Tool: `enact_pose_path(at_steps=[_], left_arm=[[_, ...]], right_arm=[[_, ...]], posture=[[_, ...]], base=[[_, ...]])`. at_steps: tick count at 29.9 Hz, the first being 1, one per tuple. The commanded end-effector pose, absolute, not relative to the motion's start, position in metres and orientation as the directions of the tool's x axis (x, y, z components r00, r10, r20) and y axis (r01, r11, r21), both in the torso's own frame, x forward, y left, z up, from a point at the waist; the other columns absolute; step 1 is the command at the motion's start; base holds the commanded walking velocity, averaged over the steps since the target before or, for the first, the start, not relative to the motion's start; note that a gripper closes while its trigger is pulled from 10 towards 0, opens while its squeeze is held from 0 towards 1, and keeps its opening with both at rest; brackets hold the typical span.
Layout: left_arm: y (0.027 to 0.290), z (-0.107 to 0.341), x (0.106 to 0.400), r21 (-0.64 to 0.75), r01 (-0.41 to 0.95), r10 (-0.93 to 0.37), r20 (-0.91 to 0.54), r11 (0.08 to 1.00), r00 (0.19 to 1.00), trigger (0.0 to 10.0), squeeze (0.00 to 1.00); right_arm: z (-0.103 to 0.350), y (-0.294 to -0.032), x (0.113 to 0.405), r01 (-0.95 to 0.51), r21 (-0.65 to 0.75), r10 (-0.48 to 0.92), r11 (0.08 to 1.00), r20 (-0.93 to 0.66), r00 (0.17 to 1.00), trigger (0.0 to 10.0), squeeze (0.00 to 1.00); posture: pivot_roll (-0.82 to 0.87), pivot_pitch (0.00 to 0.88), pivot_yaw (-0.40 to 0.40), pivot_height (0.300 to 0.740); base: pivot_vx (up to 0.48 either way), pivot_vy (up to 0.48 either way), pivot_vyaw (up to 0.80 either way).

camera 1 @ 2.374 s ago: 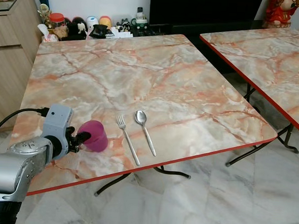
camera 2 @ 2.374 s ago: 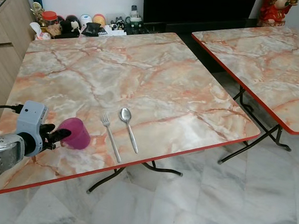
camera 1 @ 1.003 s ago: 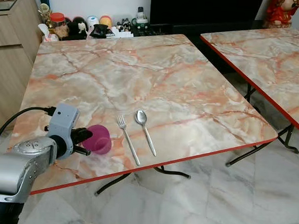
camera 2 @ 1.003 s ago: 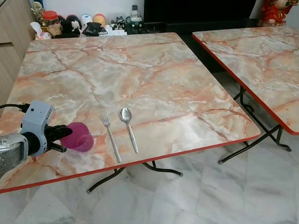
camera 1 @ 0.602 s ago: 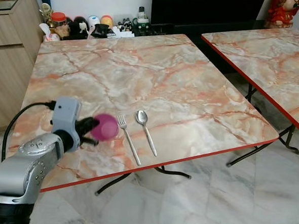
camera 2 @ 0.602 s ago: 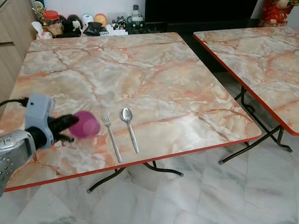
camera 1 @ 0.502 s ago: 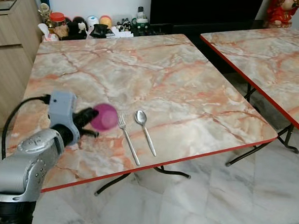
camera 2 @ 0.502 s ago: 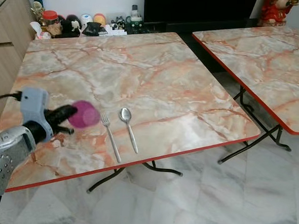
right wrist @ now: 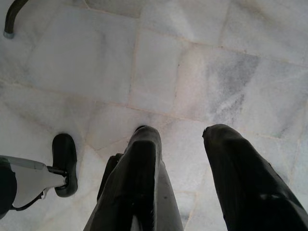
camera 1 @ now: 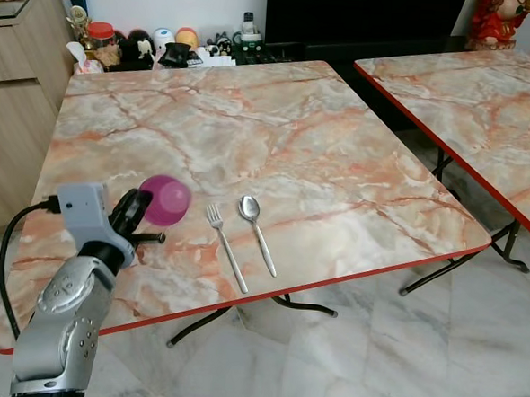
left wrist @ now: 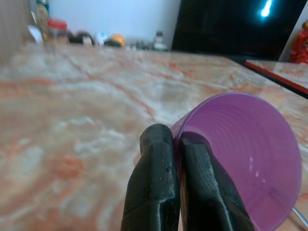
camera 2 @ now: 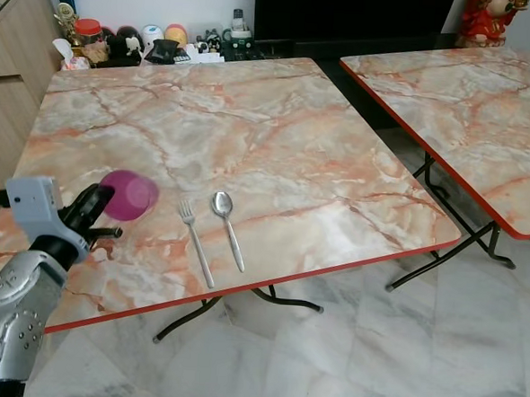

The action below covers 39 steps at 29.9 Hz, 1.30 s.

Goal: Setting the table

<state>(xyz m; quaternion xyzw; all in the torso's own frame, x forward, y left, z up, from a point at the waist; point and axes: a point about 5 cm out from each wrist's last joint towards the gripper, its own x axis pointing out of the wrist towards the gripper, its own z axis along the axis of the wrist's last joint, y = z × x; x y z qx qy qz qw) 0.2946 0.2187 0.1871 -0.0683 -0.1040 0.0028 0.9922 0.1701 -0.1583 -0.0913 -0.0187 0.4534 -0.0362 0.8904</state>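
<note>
My left gripper (camera 1: 147,211) is shut on the rim of a purple plastic cup (camera 1: 165,200), held tipped on its side above the front left of the marble table (camera 1: 278,136). In the left wrist view the two fingers (left wrist: 166,192) pinch the cup's wall (left wrist: 250,144). A fork (camera 1: 225,257) and a spoon (camera 1: 257,230) lie side by side on the table just right of the cup. My right gripper (right wrist: 180,144) hangs open over the floor.
A second marble table (camera 1: 487,95) stands to the right with a gap between. Jars and small figures (camera 1: 157,46) line the far side, and a wooden cabinet (camera 1: 16,75) stands on the left. White floor tiles (camera 1: 400,351) lie beyond the front edge.
My left gripper has lifted the purple cup off the table near the front edge and carried it up and back, tipping its mouth forward. Fork and spoon stayed put.
</note>
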Motion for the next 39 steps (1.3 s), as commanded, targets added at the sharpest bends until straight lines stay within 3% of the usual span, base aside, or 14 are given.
enact_pose_path(at_steps=[1, 10, 13, 39], left_arm=[[0.22, 0.184, 0.292, -0.07, 0.003, 0.013, 0.224, 0.998, 0.974, 10.0, 0.0], [0.226, 0.191, 0.288, 0.039, 0.027, -0.038, 0.332, 0.999, 0.942, 10.0, 0.0], [0.218, 0.188, 0.289, 0.183, 0.08, -0.136, 0.32, 0.98, 0.938, 10.0, 0.0], [0.214, 0.166, 0.284, 0.118, 0.083, -0.115, 0.294, 0.99, 0.949, 10.0, 0.0]], right_arm=[[-0.095, -0.158, 0.161, 0.041, -0.065, -0.077, 0.997, -0.824, 0.562, 10.0, 0.0], [-0.094, -0.159, 0.164, 0.03, -0.07, -0.074, 0.997, -0.821, 0.567, 10.0, 0.0], [-0.094, -0.159, 0.165, 0.033, -0.071, -0.077, 0.997, -0.818, 0.569, 10.0, 0.0], [-0.093, -0.159, 0.165, 0.044, -0.073, -0.085, 0.996, -0.815, 0.573, 10.0, 0.0]], posture=[[0.13, 0.077, -0.01, 0.74], [0.14, 0.108, -0.03, 0.74], [0.13, 0.119, -0.028, 0.74], [0.13, 0.11, -0.025, 0.74]], base=[[0.0, 0.0, 0.0], [0.0, 0.0, 0.0], [0.0, 0.0, 0.0], [0.0, 0.0, 0.0]])
